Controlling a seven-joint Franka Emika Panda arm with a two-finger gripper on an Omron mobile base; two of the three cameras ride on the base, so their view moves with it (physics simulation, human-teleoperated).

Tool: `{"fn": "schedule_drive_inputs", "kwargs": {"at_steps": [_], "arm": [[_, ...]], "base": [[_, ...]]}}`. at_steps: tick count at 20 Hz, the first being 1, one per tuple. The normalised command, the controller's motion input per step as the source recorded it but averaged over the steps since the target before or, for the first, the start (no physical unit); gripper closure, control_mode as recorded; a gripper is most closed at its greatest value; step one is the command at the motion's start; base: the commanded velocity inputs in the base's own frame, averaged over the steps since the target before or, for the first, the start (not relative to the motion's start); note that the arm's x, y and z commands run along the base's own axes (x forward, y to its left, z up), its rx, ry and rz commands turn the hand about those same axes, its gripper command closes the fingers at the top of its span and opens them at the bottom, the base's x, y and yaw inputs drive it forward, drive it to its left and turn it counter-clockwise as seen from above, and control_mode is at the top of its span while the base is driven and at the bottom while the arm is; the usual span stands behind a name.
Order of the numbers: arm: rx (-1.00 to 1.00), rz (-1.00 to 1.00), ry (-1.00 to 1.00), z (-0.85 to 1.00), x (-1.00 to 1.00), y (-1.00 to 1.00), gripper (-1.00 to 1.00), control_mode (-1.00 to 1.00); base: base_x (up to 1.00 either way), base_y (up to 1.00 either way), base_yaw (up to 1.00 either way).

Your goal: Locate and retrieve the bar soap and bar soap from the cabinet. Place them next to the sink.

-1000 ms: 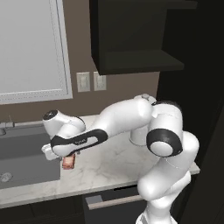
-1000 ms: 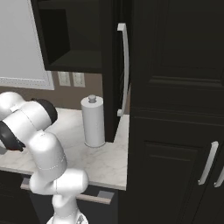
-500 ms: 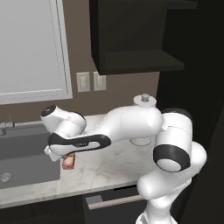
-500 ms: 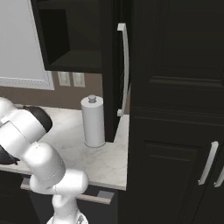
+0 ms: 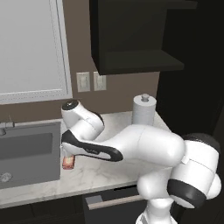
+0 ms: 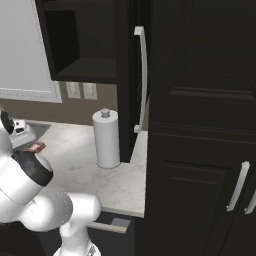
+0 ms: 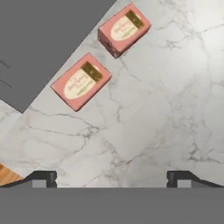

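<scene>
While the jaws stand spread and empty, two bar soaps [image 7: 81,81] [image 7: 124,29] lie beside the sink [image 7: 39,39].

2 bar soaps lay flat on the marble counter [image 7: 148,122] in the upper half of the frame. The first bar soap [image 7: 81,81] sat left of centre, its label facing up. The second bar soap [image 7: 124,29] sat near the top edge, up and to the right of the first, set at much the same diagonal angle. The 2 were near each other but apart. Both lay just beside the edge of the dark grey sink [image 7: 39,39], which occupied the upper left corner. The gripper [image 7: 112,178] showed 2 dark fingertips [image 7: 43,178] at the bottom, spread wide with only bare counter between them.
</scene>
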Motion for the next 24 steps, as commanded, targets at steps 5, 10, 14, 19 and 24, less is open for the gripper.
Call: {"fn": "schedule_drive_inputs", "kwargs": {"at_steps": [5,10,14,19,24], "arm": [[0.13,0.18,0.00,0.00,0.00,-0.55,-1.00,-1.00],[0.11,0.19,0.00,0.01,0.01,-0.54,-1.00,-1.00],[0.06,0.13,0.00,0.09,0.00,-0.51,-1.00,-1.00],[0.00,-0.01,0.00,0.16,0.00,-0.45,-1.00,-1.00],[0.00,-0.19,0.00,0.11,-0.01,-0.29,-1.00,-1.00]], "base": [[0.00,0.00,0.00],[0.00,0.00,0.00],[0.00,0.00,0.00],[0.00,0.00,0.00],[0.00,0.00,0.00]]}}
